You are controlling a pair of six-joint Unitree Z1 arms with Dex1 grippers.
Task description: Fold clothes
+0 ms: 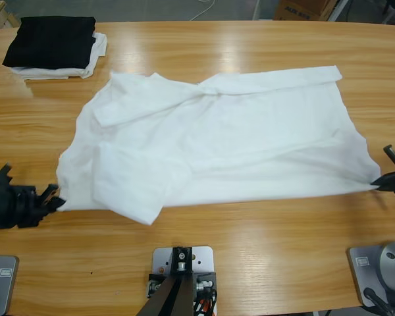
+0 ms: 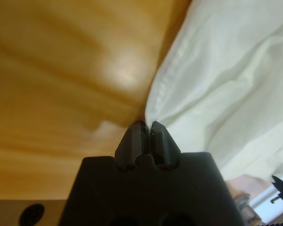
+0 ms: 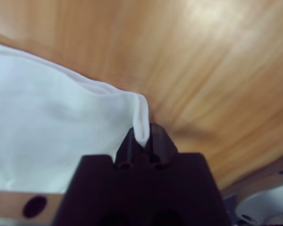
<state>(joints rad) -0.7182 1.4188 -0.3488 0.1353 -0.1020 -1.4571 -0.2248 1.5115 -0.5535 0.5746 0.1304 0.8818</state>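
Now the left gripper [image 2: 147, 126] and right gripper [image 3: 142, 134] each pinch a near corner of the white T-shirt [image 1: 237, 138], spread across the tabletop [image 1: 263, 263]

wooden table [image 1: 263, 263], grey floor [image 1: 151, 8], cardboard box [image 1: 303, 9]

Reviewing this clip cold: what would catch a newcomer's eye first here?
The big white T-shirt sprawled rumpled across the middle of the wooden table, one side already folded over. Next, the left gripper pinching a near corner of it at one end and the right gripper pinching the opposite near corner, each shut on cloth. Last, the folded black garment stacked on a smaller white cloth in the far corner.
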